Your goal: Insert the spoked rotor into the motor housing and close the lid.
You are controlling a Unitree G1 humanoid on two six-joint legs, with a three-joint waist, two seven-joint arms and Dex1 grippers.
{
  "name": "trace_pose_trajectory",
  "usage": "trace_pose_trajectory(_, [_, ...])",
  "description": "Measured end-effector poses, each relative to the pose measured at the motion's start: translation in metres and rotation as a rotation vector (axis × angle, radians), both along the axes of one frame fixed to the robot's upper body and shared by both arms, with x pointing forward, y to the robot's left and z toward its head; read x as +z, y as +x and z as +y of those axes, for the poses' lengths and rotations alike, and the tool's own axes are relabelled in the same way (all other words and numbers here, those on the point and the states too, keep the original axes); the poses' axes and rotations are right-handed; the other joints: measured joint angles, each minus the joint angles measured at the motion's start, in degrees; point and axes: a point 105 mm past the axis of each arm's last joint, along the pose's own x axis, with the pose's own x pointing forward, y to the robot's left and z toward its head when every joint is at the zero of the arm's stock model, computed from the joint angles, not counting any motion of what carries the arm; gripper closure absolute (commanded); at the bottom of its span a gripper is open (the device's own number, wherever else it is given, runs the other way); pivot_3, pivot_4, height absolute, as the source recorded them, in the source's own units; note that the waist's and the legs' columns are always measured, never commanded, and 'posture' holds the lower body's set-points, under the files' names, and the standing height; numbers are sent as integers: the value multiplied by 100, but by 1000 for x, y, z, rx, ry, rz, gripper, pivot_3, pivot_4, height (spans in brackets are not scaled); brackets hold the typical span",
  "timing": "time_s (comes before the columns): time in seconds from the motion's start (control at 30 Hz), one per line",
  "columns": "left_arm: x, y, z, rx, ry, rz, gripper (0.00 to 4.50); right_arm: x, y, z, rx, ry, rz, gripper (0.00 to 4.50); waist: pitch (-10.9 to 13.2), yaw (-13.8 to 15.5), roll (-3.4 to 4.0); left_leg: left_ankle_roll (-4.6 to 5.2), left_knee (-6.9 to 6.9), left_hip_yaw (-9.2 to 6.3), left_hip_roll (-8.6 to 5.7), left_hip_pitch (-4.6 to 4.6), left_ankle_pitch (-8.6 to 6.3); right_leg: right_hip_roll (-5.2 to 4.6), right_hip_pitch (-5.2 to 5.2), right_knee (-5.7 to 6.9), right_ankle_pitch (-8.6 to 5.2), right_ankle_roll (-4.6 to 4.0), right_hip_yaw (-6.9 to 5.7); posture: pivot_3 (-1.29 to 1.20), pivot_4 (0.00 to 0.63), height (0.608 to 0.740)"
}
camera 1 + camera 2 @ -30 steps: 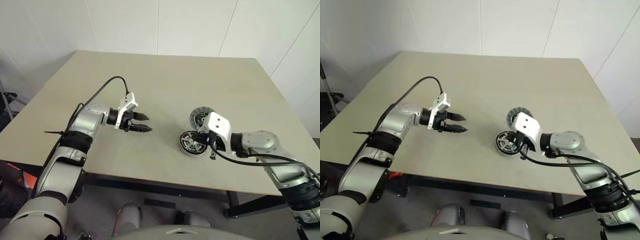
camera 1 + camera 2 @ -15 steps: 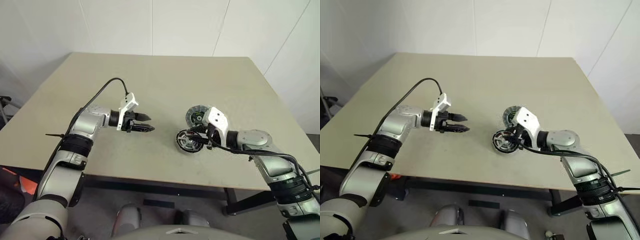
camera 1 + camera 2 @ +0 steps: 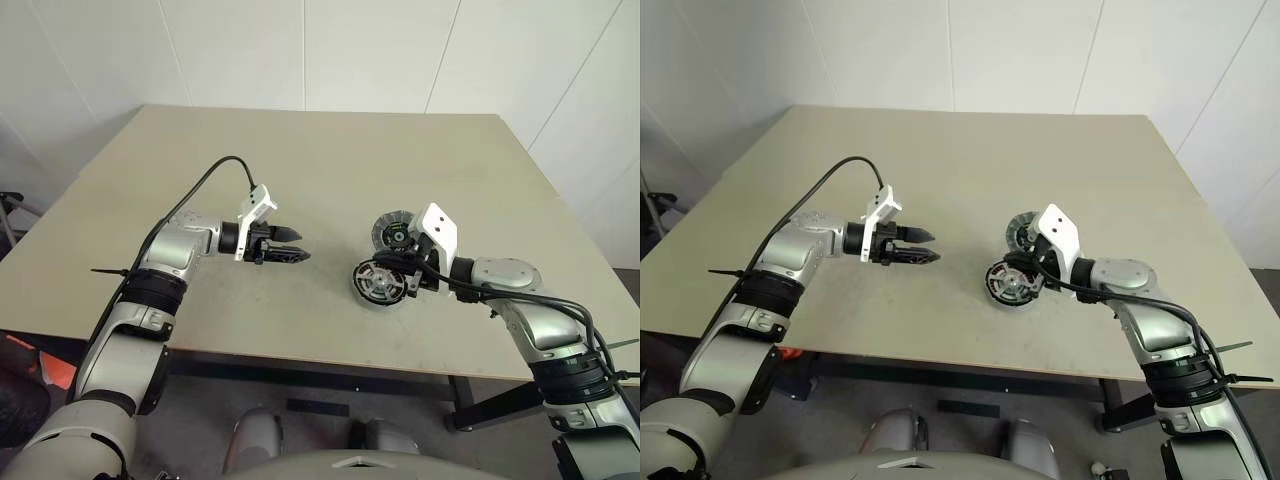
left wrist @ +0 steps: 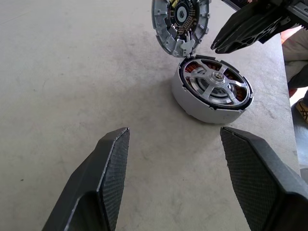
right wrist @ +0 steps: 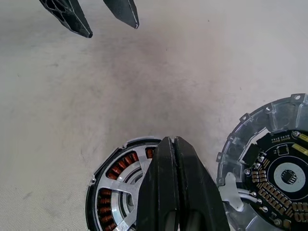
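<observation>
The motor housing (image 3: pixel 378 284) sits on the table at centre right, copper windings showing around its ring. The spoked rotor (image 4: pixel 215 83) lies seated inside it, silver spokes up. Just behind it the lid (image 3: pixel 392 232) is tilted up, its green-and-black inner face (image 4: pixel 180 19) showing and its edge at the housing's rim. My right gripper (image 5: pixel 172 140) is shut with nothing in it, its tips above the housing's far rim beside the lid. Well to the left of the housing, my left gripper (image 4: pixel 174 131) hangs open and empty above the table, pointing at the housing.
The beige table (image 3: pixel 330 160) has bare room behind and to the left of the parts. Its front edge (image 3: pixel 400 358) runs a short way in front of the housing. A white wall stands behind the table.
My right gripper has risen a little and rolled, from low at the housing's right side to above its rim. The head camera shifted. Left arm, housing and lid stayed put.
</observation>
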Motion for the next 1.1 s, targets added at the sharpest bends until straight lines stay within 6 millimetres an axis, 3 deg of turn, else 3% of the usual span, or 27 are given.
trace_pose_trajectory(0.23, [1, 0, -1, 3, -4, 5, 1306, 1, 2, 0, -7, -16, -16, 4474, 0, 0, 0, -7, 0, 0, 0, 1, 2, 0, 1, 1, 0, 0, 0, 0, 0, 740])
trace_pose_trajectory(0.33, [2, -1, 0, 3, -7, 4, 1306, -27, -9, -6, 42, -154, -1, 4474, -2, 20, -1, -11, 0, 0, -1, 1, -2, 0, 4, -2, -1, 0, 0, 0, 0, 740])
trace_pose_trajectory(0.63, [0, -1, 0, 12, -10, 8, 1306, -29, -8, -7, 38, -139, 0, 4474, -6, 5, 1, -3, 0, 3, 0, 38, -16, 0, 57, -5, -23, 40, 4, 0, 0, 740])
trace_pose_trajectory(0.73, [0, -1, 0, 12, -11, 8, 1306, -28, -6, -4, 21, -88, 27, 4474, -6, 3, 2, -4, -1, 3, 1, 37, -15, 0, 49, -3, -4, 6, 4, 0, 0, 740])
trace_pose_trajectory(0.83, [0, -1, -1, 12, -12, 8, 1306, -14, -3, -4, -5, 10, 51, 4474, -6, 3, 2, 5, 1, 3, 0, 23, -10, 0, 19, 1, 2, -3, 4, 0, 0, 740])
trace_pose_trajectory(0.93, [1, -1, -1, 10, -15, 9, 1306, 15, -2, -8, 0, 89, 20, 4474, -6, 7, 2, 13, 1, 2, 0, 1, -3, 0, -2, 5, 3, -4, 4, 0, 0, 740])
trace_pose_trajectory(1.0, [1, -1, -1, 9, -18, 8, 1306, 26, -4, -21, 13, 33, -4, 4474, -6, 22, 2, 14, 3, 2, 0, -2, -3, 0, -2, 3, 2, -4, 3, 0, 0, 740])
trace_pose_trajectory(1.1, [2, -1, 0, 8, -17, 2, 1306, 22, -10, -48, 57, -265, -48, 4474, -5, 41, 1, 13, 6, 3, -3, -4, -5, -1, 0, -2, 1, -2, 3, 0, 0, 740])
